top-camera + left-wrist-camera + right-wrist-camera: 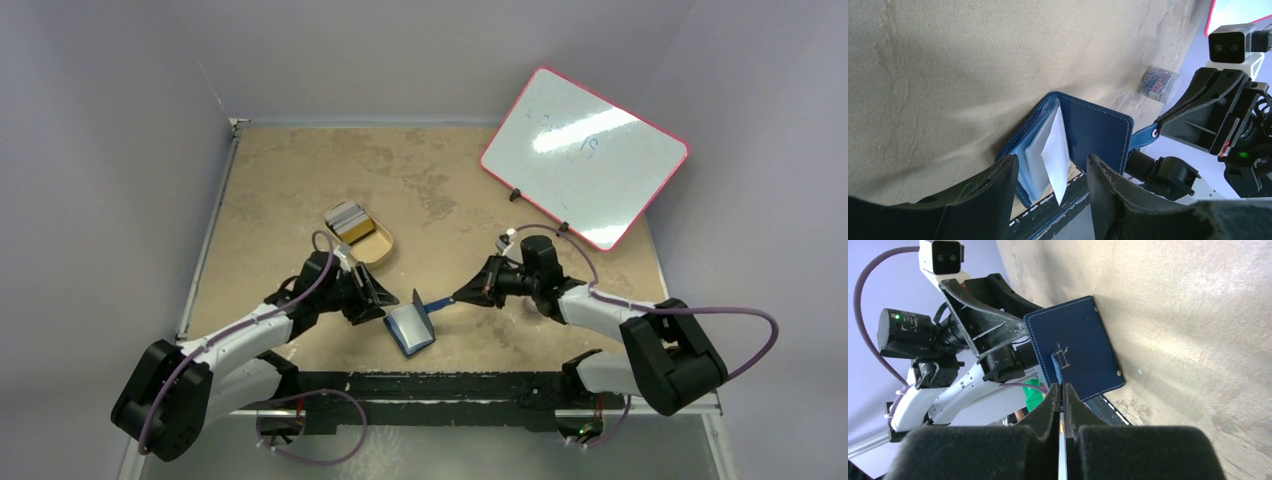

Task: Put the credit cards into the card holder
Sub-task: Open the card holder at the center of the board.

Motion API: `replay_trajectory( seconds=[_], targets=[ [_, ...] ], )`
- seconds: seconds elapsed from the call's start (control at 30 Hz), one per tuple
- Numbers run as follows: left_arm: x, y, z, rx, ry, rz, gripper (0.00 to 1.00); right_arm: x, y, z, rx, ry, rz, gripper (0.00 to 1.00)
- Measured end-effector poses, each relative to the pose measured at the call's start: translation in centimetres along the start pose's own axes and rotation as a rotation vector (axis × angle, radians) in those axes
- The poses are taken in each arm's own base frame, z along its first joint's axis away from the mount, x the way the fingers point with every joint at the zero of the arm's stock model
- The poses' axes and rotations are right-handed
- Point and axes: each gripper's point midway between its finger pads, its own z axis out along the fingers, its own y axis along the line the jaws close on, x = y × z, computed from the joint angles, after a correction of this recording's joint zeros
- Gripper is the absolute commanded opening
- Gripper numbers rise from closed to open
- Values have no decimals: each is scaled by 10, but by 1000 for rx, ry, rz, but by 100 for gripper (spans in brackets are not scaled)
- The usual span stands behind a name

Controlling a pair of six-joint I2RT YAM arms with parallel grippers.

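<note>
Right gripper (456,297) was pressed together on the strap (1062,362) of the card holder (410,330), pinching it and holding one cover upright so that the wallet stood open. The card holder sat at the near edge of the table (450,180), about midway between the two arms, with its other cover flat. The pale inner sleeves stood fanned up, with no card to be seen in them. Left gripper (380,300) hung just to the left of the wallet with its fingers (998,185) spread and nothing held between them.

Farther off and to the left, the tan tray (385,252) held the credit cards (350,222), a silver one and a gold one at least. By this reading, no card was in yet, and the ones in the tray were left to fetch and slot. A whiteboard (585,150) leaned at the far right.
</note>
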Motion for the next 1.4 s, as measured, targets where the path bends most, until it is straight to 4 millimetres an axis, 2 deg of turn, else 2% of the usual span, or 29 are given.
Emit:
replay_trajectory(
  seconds=[0.23, 0.5, 0.73, 0.93, 1.17, 1.4],
  targets=[
    [3, 7, -1, -20, 3, -5, 51, -3, -11, -2, 39, -9, -2, 0],
    [9, 21, 2, -50, 19, -20, 41, -4, -18, -3, 66, -19, -3, 0],
    [10, 26, 4, -46, 17, -25, 46, -8, -26, -3, 99, -37, 0, 0],
    [9, 22, 2, -30, 8, -24, 40, -11, -36, -5, 138, -56, -1, 0],
    [10, 20, -1, -1, -6, -38, 42, -12, -43, -7, 171, -71, -6, 0],
    [13, 26, 3, 11, -6, -67, 41, -12, -47, -9, 189, -72, -17, 0]
  ],
)
